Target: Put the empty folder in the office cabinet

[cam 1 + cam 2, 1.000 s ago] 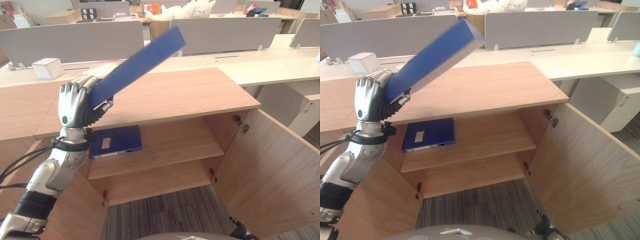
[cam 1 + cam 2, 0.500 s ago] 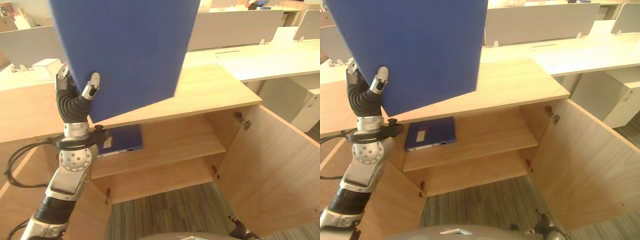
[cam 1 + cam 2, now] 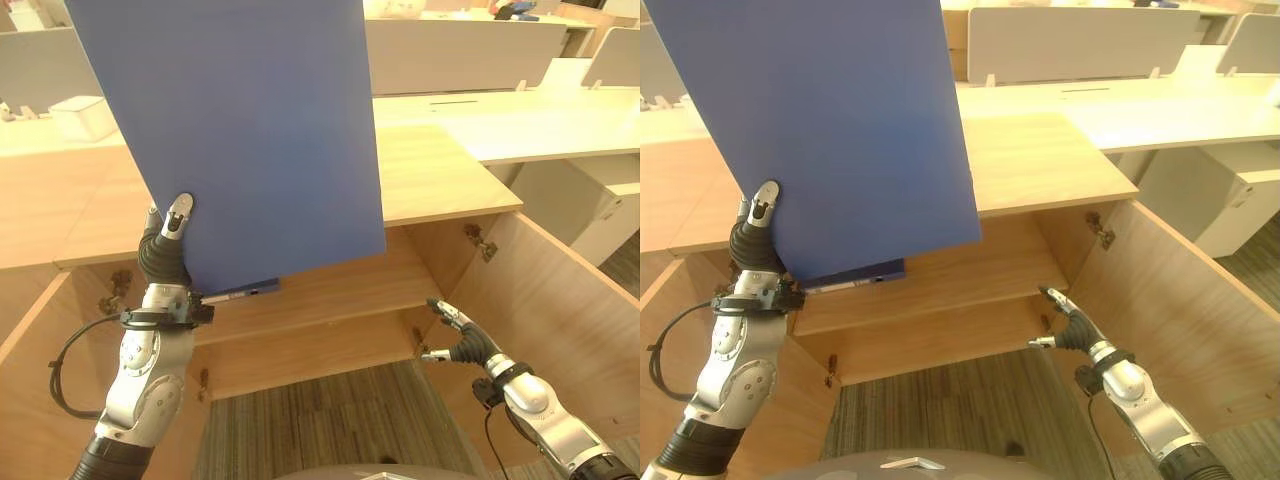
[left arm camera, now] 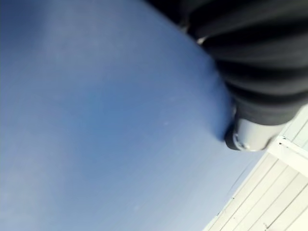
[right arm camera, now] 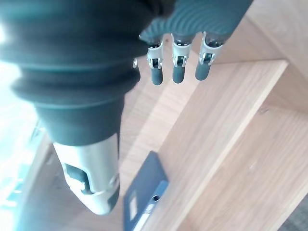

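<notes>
From the head views, the left hand [image 3: 168, 250] pinches the lower corner of the blue folder [image 3: 240, 130], held upright high before the open cabinet [image 3: 440, 190], while the right hand [image 3: 1072, 325] hangs with straight, empty fingers near the lower shelf [image 3: 940, 335]. The left wrist view shows the thumb pressed on the folder's face. The right wrist view shows another folder [image 5: 144, 197] already lying on the upper shelf, so the held one should be tipped flat and slid in beside it, clear of the cabinet top.

Grey desk dividers [image 3: 470, 52], white box [image 3: 82, 116], striped carpet [image 3: 310, 425]
</notes>
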